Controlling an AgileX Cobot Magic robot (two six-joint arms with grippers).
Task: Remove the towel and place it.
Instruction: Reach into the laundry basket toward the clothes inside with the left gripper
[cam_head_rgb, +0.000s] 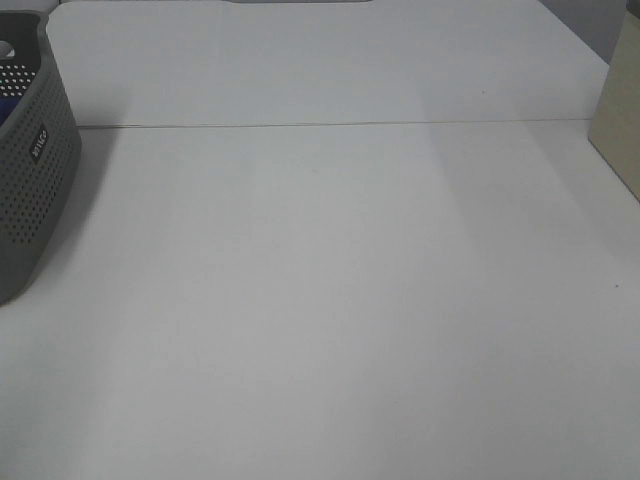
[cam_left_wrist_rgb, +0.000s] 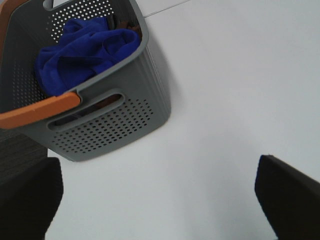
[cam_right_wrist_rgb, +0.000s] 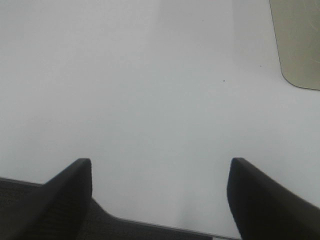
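Observation:
The royal-blue towel (cam_left_wrist_rgb: 82, 55) lies bunched inside the grey perforated basket (cam_left_wrist_rgb: 112, 120), which has an orange handle (cam_left_wrist_rgb: 40, 112). In the exterior high view only the basket's side (cam_head_rgb: 35, 170) shows at the far left edge, with a sliver of blue inside. My left gripper (cam_left_wrist_rgb: 160, 192) hangs open above the white table, short of the basket, with nothing between its dark fingers (cam_left_wrist_rgb: 287, 195). My right gripper (cam_right_wrist_rgb: 160, 172) is open too, over bare table near the table's edge. Neither arm appears in the exterior high view.
A beige box (cam_head_rgb: 620, 110) stands at the right edge of the white table (cam_head_rgb: 330, 300); its corner (cam_right_wrist_rgb: 300, 45) shows in the right wrist view. A seam (cam_head_rgb: 330, 125) runs across the table at the back.

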